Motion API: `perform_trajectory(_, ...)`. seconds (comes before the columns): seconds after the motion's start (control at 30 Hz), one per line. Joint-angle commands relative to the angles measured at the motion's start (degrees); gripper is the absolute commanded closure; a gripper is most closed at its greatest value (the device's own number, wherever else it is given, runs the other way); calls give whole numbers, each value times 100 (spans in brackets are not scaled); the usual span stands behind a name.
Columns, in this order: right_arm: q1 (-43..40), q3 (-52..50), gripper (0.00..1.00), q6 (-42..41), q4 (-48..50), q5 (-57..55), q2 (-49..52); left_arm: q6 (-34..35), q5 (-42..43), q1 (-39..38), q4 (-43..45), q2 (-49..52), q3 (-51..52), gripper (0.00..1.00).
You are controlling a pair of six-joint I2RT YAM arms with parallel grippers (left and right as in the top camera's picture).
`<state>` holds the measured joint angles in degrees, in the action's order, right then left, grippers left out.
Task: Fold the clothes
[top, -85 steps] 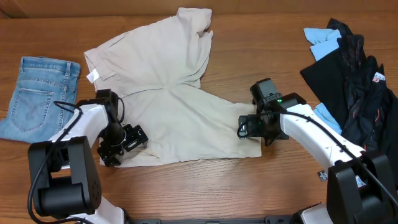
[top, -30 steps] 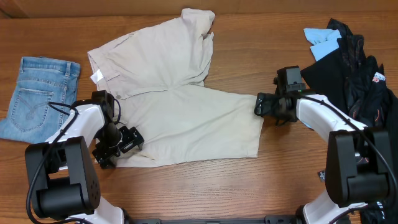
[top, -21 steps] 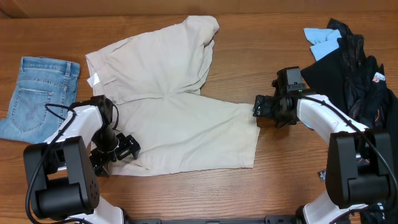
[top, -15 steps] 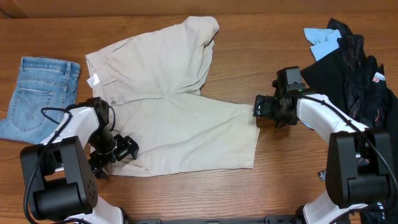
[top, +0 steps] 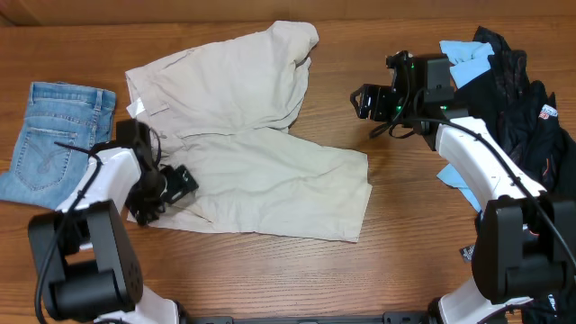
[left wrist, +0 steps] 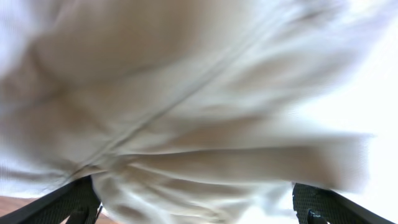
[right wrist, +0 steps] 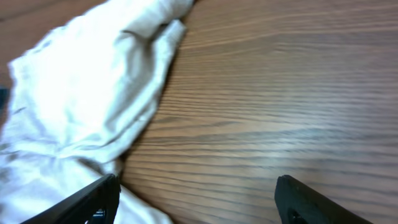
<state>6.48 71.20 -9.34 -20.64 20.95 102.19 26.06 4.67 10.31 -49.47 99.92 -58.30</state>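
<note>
Khaki shorts lie spread on the table, left of centre. The long axis runs left to right: waistband at the left, legs pointing right. One leg angles toward the far edge; the other lies nearer the front edge.

A small white tag sits at the waistband; no writing is legible.

Left tool is at the shorts' near-left edge. Its fingers stand wide apart with blurred cloth across the gap; no clamp is visible.

Right tool is over bare wood, apart from the shorts, fingers spread wide with nothing between them.

Denim shorts lie far left. A black and light-blue heap lies far right; its white-red label is unreadable.
</note>
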Motion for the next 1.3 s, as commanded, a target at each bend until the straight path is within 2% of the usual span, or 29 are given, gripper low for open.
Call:
perform_trajectory(0.0, 31, 511, 17, 37, -59, 538, 319, -160, -57, -173, 210, -688, -201, 0)
perform_trajectory(0.13, 31, 942, 17, 39, -391, 614, 595, -122, -52, -184, 7, -1054, -201, 1)
perform_trajectory(0.33, 37, 946, 17, 42, -286, 597, 704, -188, -81, -184, -529, -1067, -188, 0)
perform_trajectory(0.5, 129, 946, 17, 44, -396, 610, 857, -186, -195, -221, -258, -981, -162, 1)
perform_trajectory(0.7, 238, 944, 16, 44, -503, 610, 885, -184, -221, -385, 553, -599, 205, 3)
perform_trajectory(0.8, 247, 944, 16, 46, -610, 581, 885, -184, -223, -448, 533, -304, 267, 4)
perform_trajectory(0.93, 247, 944, 16, 87, -717, 511, 885, -186, -234, -461, 129, 31, 271, 5)
perform_trajectory(1.13, 247, 944, 16, 87, -826, 365, 885, -35, -229, -457, -1255, 393, 271, 0)
perform_trajectory(1.27, 247, 944, 15, 138, -828, 264, 885, -35, -278, -455, -1644, 426, 271, 1)
